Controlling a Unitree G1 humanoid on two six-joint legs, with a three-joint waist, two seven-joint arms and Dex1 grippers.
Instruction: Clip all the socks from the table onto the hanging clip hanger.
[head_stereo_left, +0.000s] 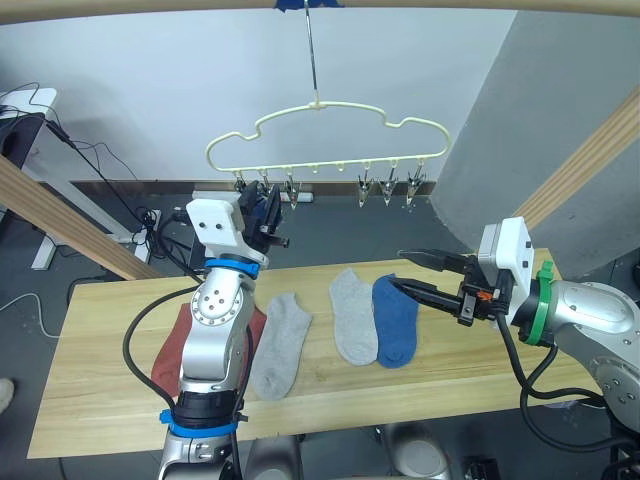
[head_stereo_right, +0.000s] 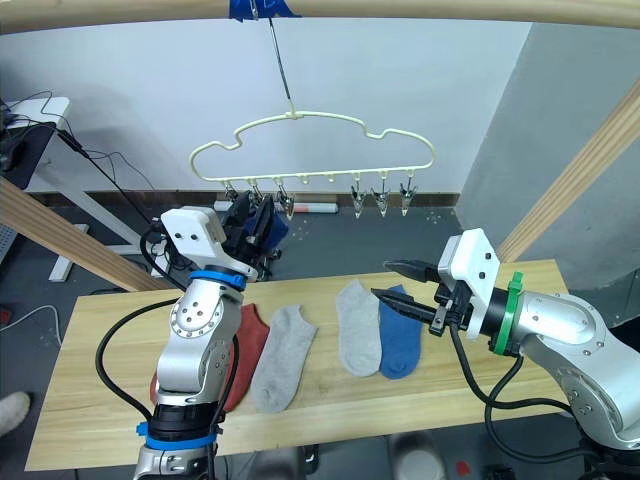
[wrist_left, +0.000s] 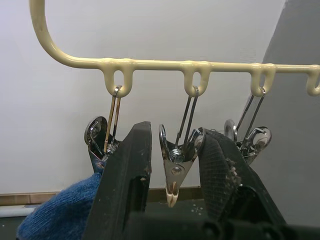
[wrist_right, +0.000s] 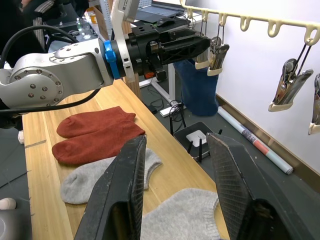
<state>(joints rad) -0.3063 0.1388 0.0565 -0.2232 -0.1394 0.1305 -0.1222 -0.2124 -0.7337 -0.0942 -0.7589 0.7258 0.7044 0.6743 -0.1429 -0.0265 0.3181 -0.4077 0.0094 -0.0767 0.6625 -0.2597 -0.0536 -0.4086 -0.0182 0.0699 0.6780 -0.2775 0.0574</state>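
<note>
The pale yellow clip hanger (head_stereo_left: 330, 135) hangs by its hook above the table's (head_stereo_left: 100, 380) far edge. One blue sock (head_stereo_right: 272, 225) dangles from a clip near its left end. My left gripper (wrist_left: 172, 135) is raised to the neighbouring metal clip (wrist_left: 172, 170), open, with one finger on each side of it. Two rust-red socks (wrist_right: 95, 135) lie on the table, partly hidden behind my left arm. Beside them are a grey sock (head_stereo_left: 282, 345), another grey sock (head_stereo_left: 352, 315) and a blue sock (head_stereo_left: 395, 318). My right gripper (head_stereo_left: 400, 270) hovers open well above that blue sock, holding nothing.
A round wooden rail with blue tape (head_stereo_left: 300, 5) carries the hook. Slanted wooden posts stand at the left (head_stereo_left: 60, 215) and at the right (head_stereo_left: 590, 160). Cables and a power strip (head_stereo_left: 150, 230) lie on the floor behind the table.
</note>
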